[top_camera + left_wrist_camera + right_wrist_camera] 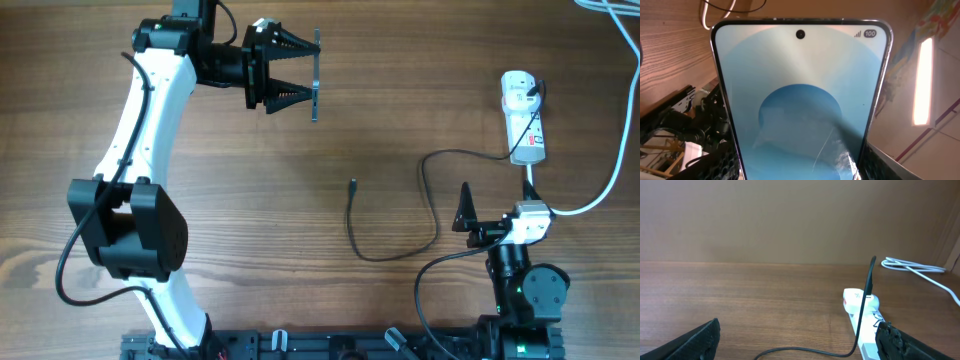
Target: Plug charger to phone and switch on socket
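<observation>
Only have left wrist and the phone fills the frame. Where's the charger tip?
Observer: Charger tip lies loose on the table between the arms, away from the phone in the left gripper.
Operator: Right gripper holding anything?
Observer: No. The right gripper is open and empty, facing the socket.
Operator: Cable's other end?
Observer: The cable loops across the table and reaches the socket.

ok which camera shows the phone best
The left wrist view: the phone fills the frame, screen face on. Overhead shows it only edge-on, a thin strip at the tips of the left pincer. The right wrist view does not show it.
</observation>
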`<action>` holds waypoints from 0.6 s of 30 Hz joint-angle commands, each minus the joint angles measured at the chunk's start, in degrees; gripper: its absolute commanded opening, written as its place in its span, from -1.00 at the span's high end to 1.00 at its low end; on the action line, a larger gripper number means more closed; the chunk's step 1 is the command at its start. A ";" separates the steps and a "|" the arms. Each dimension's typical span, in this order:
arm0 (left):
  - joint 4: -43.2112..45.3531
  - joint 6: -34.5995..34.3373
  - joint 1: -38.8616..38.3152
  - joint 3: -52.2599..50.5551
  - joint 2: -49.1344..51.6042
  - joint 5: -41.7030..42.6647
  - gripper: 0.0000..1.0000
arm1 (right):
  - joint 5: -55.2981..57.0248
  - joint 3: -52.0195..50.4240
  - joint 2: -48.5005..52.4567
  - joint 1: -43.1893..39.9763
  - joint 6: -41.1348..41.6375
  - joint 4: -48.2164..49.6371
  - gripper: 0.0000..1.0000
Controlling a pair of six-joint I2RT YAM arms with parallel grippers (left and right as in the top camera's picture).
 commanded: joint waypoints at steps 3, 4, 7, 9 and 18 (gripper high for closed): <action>-0.68 -0.59 0.02 -0.02 -1.51 3.21 -0.41 | -6.19 -0.07 -0.26 -0.13 4.63 1.20 -1.00; -1.25 -0.61 0.04 -0.02 -1.51 3.21 -0.41 | -6.86 -0.07 -0.26 -0.13 6.14 1.70 -1.00; -3.98 -0.57 0.04 -0.02 -1.51 3.21 -0.41 | -10.67 -0.07 -0.26 -0.13 17.64 4.11 -0.99; -5.05 -0.59 0.04 -0.02 -1.51 3.21 -0.40 | -11.32 -0.07 -0.26 -0.13 26.62 4.13 -0.99; -7.56 -3.02 0.04 -0.02 -1.51 3.21 -0.38 | -21.90 0.52 -0.26 -0.13 41.38 5.51 -0.99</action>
